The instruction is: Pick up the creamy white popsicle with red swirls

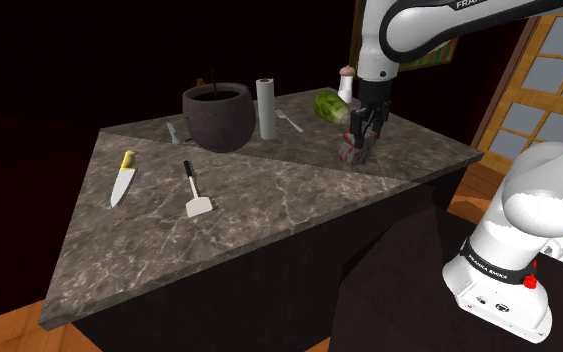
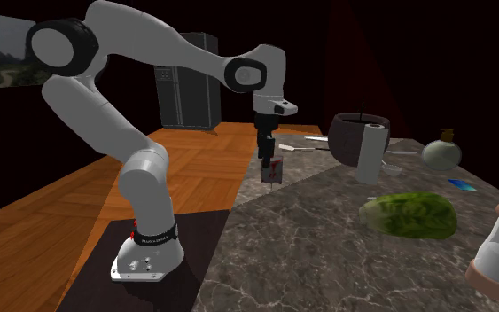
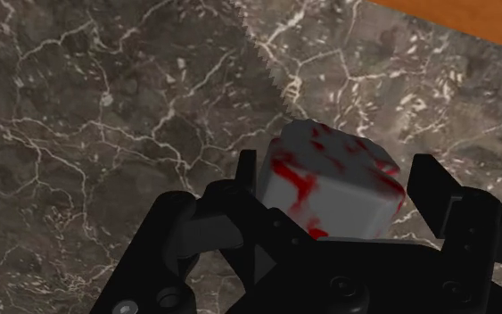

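Observation:
The popsicle (image 3: 333, 183) is a pale block streaked with red swirls, clasped between my two black fingers. In the shoulder view my gripper (image 1: 354, 148) hangs over the marble counter (image 1: 269, 215) with the popsicle (image 1: 348, 151) in it, just off the surface near the counter's right edge. In the second exterior view the gripper (image 2: 271, 170) holds the popsicle (image 2: 274, 173) upright above the counter's near-left edge. Its stick is hidden from me.
On the counter stand a dark pot (image 1: 217, 116), a white roll (image 1: 266, 108), a green lettuce (image 1: 331, 106), a pale shaker (image 1: 346, 83), a knife (image 1: 122, 180), a spatula (image 1: 194, 192) and a fork (image 1: 290, 121). A round bottle (image 2: 441, 152) stands at the far side.

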Action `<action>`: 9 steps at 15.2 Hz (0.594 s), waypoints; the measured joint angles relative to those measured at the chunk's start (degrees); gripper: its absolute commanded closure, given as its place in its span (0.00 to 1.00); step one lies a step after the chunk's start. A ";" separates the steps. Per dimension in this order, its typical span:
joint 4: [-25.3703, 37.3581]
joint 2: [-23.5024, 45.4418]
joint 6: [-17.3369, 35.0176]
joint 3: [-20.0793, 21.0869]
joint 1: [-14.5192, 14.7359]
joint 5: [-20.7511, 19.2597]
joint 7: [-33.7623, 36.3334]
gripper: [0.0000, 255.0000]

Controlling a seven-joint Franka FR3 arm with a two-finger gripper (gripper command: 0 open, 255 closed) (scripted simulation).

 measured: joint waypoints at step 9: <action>5.43 -0.74 -6.32 -0.14 -0.04 -0.11 0.07 1.00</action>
